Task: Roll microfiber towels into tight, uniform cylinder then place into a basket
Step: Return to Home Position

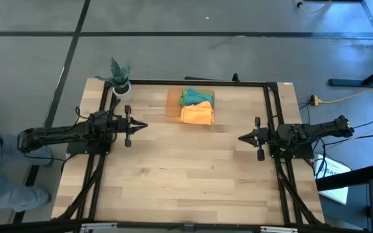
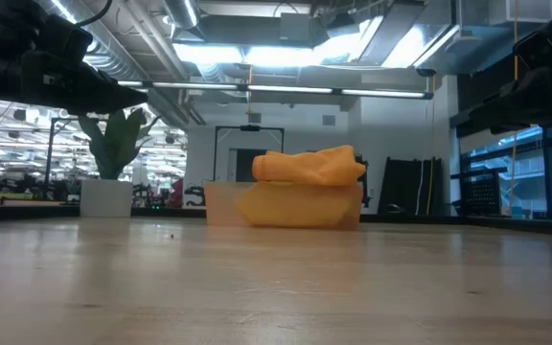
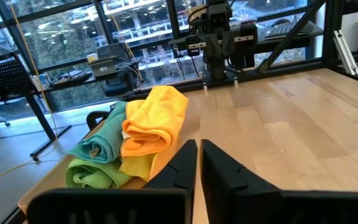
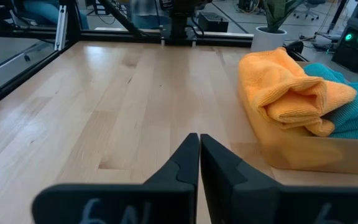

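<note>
The orange basket point(image 1: 172, 111) stands at the table's far middle, with rolled towels piled in it. An orange roll point(image 3: 151, 124) lies on top, a teal roll point(image 3: 101, 144) and a green roll point(image 3: 92, 175) beside it, a yellow one point(image 3: 137, 167) below. My left gripper point(image 1: 142, 126) waits shut over the table's left side, level, clear of everything. My right gripper point(image 1: 242, 138) waits shut over the right side, also holding nothing. The two face each other across the bare wood.
A small white pot with a green plant point(image 1: 120, 83) stands at the far left corner, beside the basket. A dark metal frame point(image 1: 193, 82) runs around the table. A person's leg and shoe point(image 1: 11, 194) show on the floor left of the table.
</note>
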Robot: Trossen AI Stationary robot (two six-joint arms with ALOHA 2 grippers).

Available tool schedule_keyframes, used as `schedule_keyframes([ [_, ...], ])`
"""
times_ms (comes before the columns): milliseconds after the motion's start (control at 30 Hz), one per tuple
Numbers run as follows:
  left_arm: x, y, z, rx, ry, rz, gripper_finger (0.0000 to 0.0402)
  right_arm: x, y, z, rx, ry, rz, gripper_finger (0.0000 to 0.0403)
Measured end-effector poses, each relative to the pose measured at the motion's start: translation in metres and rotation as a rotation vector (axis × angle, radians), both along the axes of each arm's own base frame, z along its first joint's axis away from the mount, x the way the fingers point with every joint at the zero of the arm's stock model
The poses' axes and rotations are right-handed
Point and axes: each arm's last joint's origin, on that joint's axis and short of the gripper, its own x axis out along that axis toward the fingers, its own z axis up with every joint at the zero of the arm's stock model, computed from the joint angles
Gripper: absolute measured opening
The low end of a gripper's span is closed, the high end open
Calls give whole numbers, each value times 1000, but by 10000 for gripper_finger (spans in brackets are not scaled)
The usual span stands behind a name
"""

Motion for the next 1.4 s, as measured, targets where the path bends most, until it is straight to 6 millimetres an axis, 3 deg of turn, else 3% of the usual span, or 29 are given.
schedule_keyframes([
  [300, 0, 0, 0, 0, 0, 0, 21, 0, 0, 0, -2, 0, 0, 17],
  [800, 0, 0, 0, 0, 0, 0, 1, 0, 0, 0, -2, 0, 1, 17],
  [1400, 0, 0, 0, 0, 0, 0, 19, 0, 0, 0, -1, 0, 0, 17],
])
